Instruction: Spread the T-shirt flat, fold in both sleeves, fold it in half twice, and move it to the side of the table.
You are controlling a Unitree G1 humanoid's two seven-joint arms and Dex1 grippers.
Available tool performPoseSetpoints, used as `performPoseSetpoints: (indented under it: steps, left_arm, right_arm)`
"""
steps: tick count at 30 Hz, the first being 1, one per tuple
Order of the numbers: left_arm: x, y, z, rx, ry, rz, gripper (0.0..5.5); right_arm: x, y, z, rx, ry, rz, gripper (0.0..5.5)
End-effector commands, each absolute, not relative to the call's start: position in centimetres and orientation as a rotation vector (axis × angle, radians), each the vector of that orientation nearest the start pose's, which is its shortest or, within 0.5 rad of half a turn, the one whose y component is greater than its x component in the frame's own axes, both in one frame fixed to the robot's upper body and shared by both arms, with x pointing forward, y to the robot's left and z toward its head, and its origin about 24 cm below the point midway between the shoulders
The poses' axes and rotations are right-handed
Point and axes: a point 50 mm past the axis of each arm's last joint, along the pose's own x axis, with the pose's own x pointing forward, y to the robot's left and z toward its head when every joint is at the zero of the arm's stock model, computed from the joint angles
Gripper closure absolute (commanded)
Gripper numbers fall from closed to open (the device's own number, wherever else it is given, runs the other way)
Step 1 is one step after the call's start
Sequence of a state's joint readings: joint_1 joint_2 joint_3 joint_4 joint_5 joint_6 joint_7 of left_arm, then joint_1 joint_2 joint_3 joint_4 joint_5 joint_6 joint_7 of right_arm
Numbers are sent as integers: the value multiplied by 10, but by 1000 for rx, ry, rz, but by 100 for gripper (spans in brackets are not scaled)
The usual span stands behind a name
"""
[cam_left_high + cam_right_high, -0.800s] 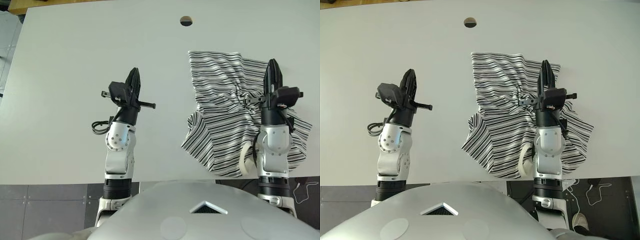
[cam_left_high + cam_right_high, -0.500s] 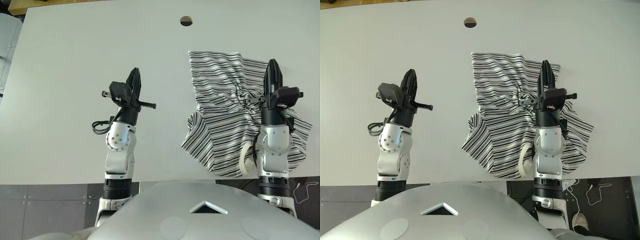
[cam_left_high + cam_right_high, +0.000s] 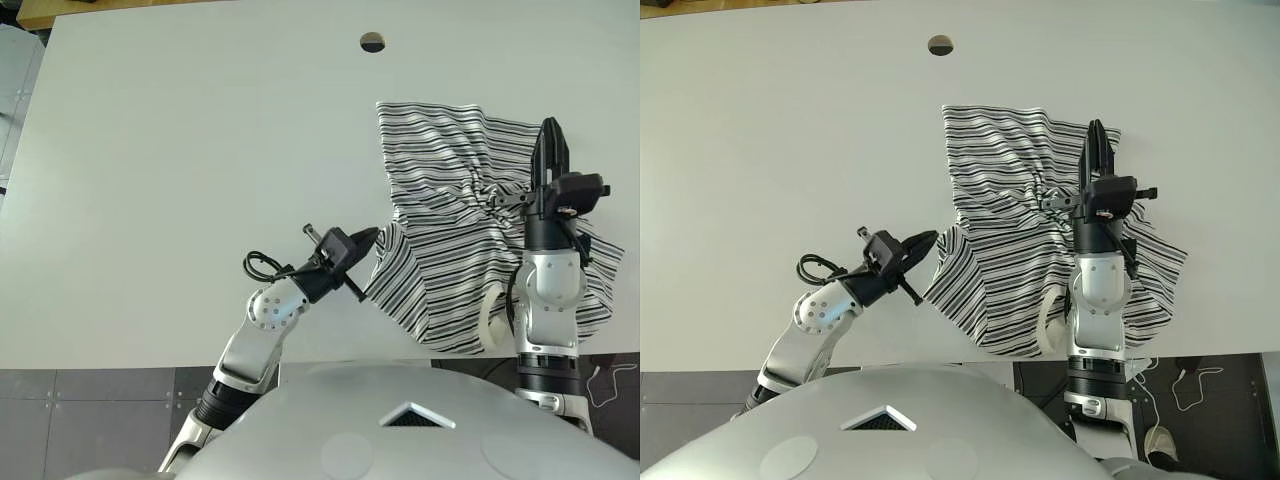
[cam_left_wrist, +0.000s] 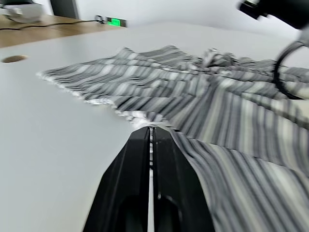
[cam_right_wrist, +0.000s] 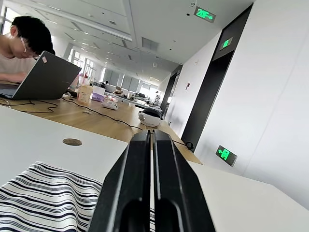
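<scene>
A broad white counter (image 3: 180, 150) filled the scene, with a small round cable hole (image 3: 372, 42) near its far edge. A crumpled black-and-white striped T-shirt (image 3: 440, 200) lay on the robot's right half of the counter. It was bunched into a knot of folds at its middle, and its near hem reached the counter's near edge. The cloth ran roughly from the far side towards the robot, with a flatter panel at the far end and rumpled flaps nearer.

The left arm (image 3: 270, 320) reached low across the counter towards the shirt's left border. The left jaws were pressed together, their tip right at the near-left flap, and the shirt spread away from them ahead and to the right. Whether any fabric was pinched could not be told.

The right arm (image 3: 545, 290) stood over the shirt's right half, its right jaws likewise closed, holding nothing and pointing upward, clear of the cloth.

The left arm looked better placed to draw that left flap outward and begin flattening.
</scene>
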State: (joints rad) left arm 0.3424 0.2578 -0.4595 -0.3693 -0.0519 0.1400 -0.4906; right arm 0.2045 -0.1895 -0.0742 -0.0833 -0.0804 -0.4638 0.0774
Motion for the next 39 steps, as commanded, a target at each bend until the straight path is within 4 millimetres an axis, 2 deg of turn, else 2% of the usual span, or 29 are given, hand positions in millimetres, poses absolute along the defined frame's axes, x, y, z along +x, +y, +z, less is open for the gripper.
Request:
performPoseSetpoints:
  steps: [1, 6, 12, 18, 19, 23, 29, 33, 35, 36, 37, 39]
  left_arm:
    - [137, 66, 40, 54, 180, -1046, 536]
    - [145, 69, 26, 280, 294, -1146, 536]
    - [153, 71, 7, 412, 521, -1194, 536]
    - [152, 98, 8, 485, 675, -1274, 536]
    - [152, 106, 8, 497, 699, -1270, 536]
    - [147, 157, 18, 543, 823, -1237, 536]
    - [163, 233, 30, 605, 985, -1070, 536]
    - [165, 258, 34, 616, 1039, -1044, 536]
    - [166, 262, 37, 626, 1039, -1054, 536]
    - [170, 255, 43, 581, 995, -1069, 536]
    - [178, 244, 53, 496, 922, -1088, 536]
    - [206, 214, 86, 291, 676, -1115, 536]
  right_arm:
    - [207, -184, 67, -307, -323, 32, 540]
    - [219, -176, 66, -282, -305, -6, 540]
    - [235, -171, 62, -278, -295, -8, 540]
    - [230, -170, 63, -273, -297, -32, 540]
    - [230, -170, 63, -272, -296, -33, 540]
    - [229, -170, 66, -268, -299, -43, 540]
    - [223, -171, 78, -249, -357, -59, 540]
    - [221, -169, 83, -236, -378, -54, 540]
    - [220, -170, 83, -234, -378, -57, 540]
    - [220, -170, 83, -233, -376, -59, 540]
    - [220, -171, 83, -233, -374, -60, 540]
    - [221, -171, 82, -233, -372, -59, 540]
